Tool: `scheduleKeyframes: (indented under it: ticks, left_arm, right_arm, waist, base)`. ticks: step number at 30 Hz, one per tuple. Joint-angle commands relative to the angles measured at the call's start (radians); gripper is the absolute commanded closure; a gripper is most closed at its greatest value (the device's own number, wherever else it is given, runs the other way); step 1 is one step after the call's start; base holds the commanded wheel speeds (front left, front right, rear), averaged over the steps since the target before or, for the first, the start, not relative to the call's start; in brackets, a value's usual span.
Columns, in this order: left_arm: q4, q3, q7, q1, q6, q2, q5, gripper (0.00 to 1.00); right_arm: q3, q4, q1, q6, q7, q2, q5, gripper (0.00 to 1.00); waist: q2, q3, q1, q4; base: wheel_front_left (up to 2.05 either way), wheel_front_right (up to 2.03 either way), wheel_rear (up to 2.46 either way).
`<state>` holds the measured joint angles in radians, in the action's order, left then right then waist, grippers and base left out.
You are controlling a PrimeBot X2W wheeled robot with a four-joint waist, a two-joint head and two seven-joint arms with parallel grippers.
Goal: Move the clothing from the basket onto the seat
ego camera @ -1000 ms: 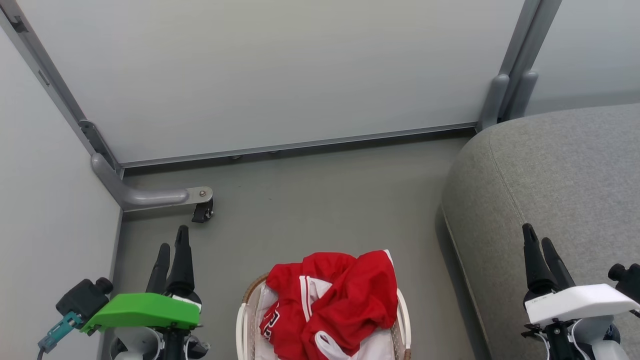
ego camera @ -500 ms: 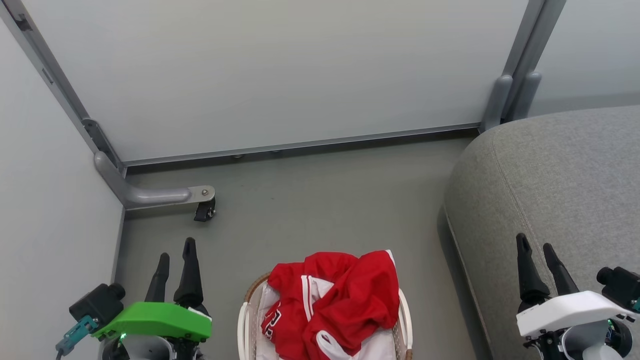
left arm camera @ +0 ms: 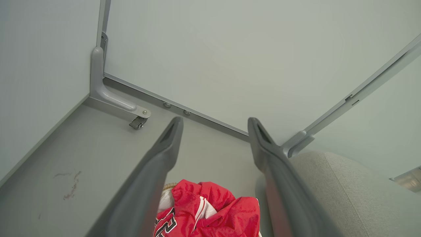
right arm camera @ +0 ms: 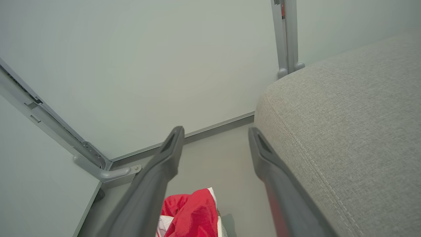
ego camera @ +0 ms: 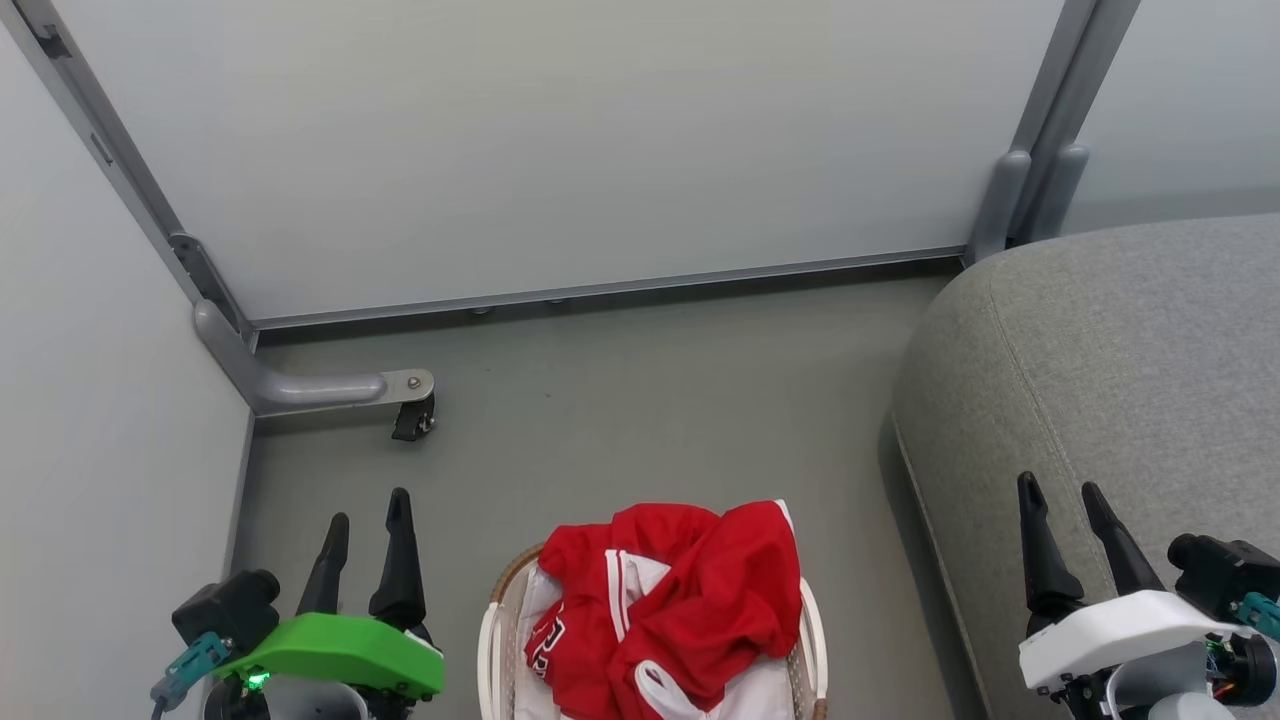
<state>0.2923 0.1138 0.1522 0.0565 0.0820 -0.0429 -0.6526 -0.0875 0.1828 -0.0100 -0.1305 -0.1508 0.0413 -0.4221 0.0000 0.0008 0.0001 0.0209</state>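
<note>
One broad grey seat [ego camera: 1120, 380] dominates the right edge of the floor [ego camera: 650, 400]. Its visible cushion carries no garment, so the task appears not yet begun. Pale partition panels [ego camera: 550, 150] close off the floor's far and left edges.

The basket [ego camera: 487, 640], white with a brown woven rim, stands on the floor toward its near edge, between the left panel and the seat and apart from both. The clothing [ego camera: 690, 600], bright red with white stripes and lettering, is heaped in the basket and rises above its rim. How many pieces make up the heap cannot be told.

The left jaws, on the green-shelled arm, hang above the floor to the left of the basket, spread wide and holding nothing. The right jaws, on the white-shelled arm, show against the seat's floor-side edge, likewise spread wide and empty. All the work is left: a reach into the basket, a grip on the cloth, a lift across to the cushion. A small black caster [ego camera: 412, 420] sits near the floor's far-left corner.
</note>
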Motion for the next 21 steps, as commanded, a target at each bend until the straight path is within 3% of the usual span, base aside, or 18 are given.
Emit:
scheduleKeyframes:
  ticks: [1, 21]
  left_arm:
    - [-0.003, 0.004, 0.010, 0.004, 0.000, -0.007, 0.030, 0.00]
    - [0.050, 0.034, 0.055, 0.012, -0.007, -0.008, 0.171, 0.00]
  right_arm:
    - [0.000, -0.012, 0.007, 0.000, -0.011, 0.007, 0.031, 0.00]
    - [0.006, 0.000, 0.022, 0.000, -0.057, 0.009, 0.222, 0.00]
  waist:
    - [0.0000, 0.000, 0.0000, 0.001]
    - [0.0000, 0.002, 0.0000, 0.012]
  base:
    - [0.00, 0.00, 0.00]
    - [0.00, 0.00, 0.00]
